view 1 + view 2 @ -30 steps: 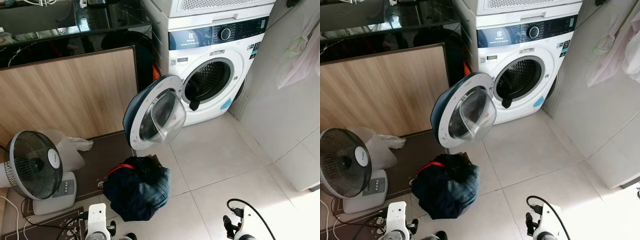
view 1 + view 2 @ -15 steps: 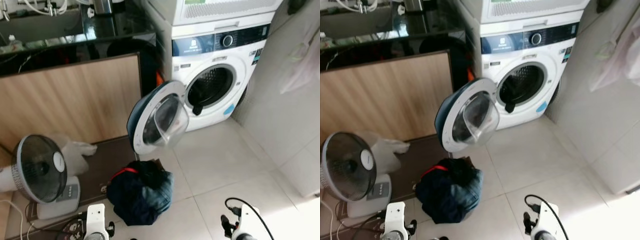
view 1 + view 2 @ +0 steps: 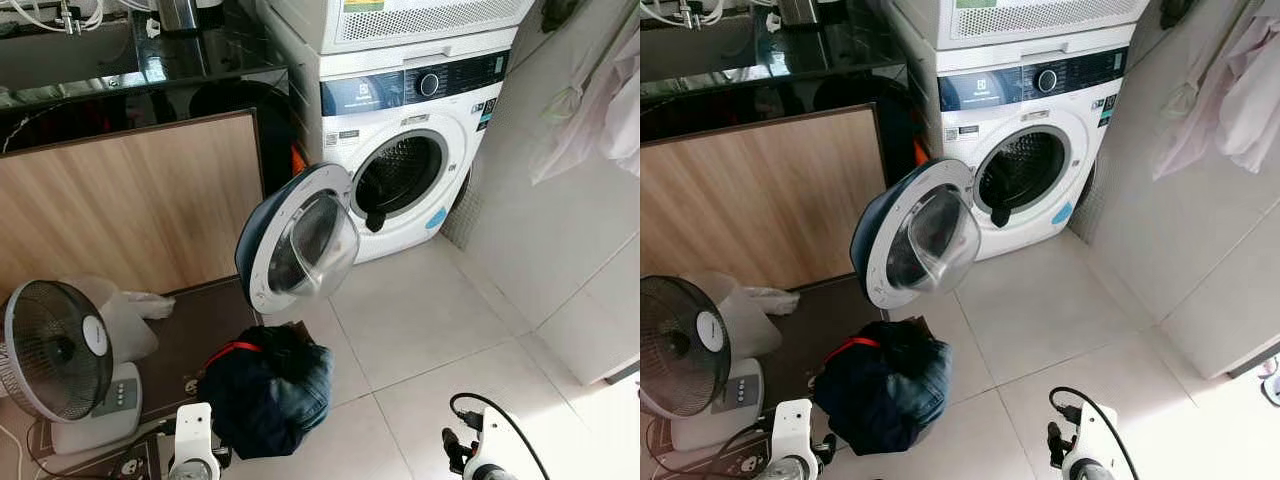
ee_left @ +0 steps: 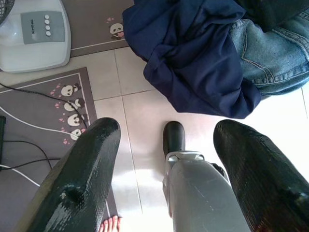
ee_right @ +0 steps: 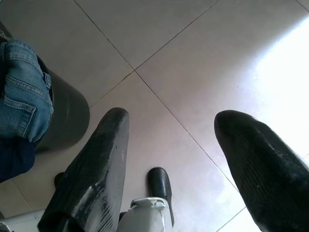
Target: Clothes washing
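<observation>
The left tool (image 4: 166, 145) hangs low over the tiled floor (image 3: 430, 320) with its two black fingers (image 4: 87, 174) spread wide apart and nothing between them; just ahead of its fingertips lies the heap of clothes (image 4: 203, 53), a dark navy garment bunched over blue denim jeans (image 4: 270, 53), resting in a dark bin on the floor and not touching the tool. To one side of this tool sit the white base of a standing fan (image 4: 36, 34) and a grey panda-print mat (image 4: 43, 116) with a cable across it. The right tool (image 5: 169, 145) also hangs over bare tiles, fingers (image 5: 96, 179) released and wide, holding nothing, with the denim edge of the heap (image 5: 21, 92) off to its side. Beyond the heap, farther ahead of both tools, stands the white front-loading washing machine (image 3: 400, 130), its round door (image 3: 295, 240) swung fully open toward the heap and a dark piece of cloth (image 3: 375, 220) draped over the drum's lower rim. A black-topped counter (image 3: 130, 70) with a wooden panel stands beside the machine, ahead of the left tool
</observation>
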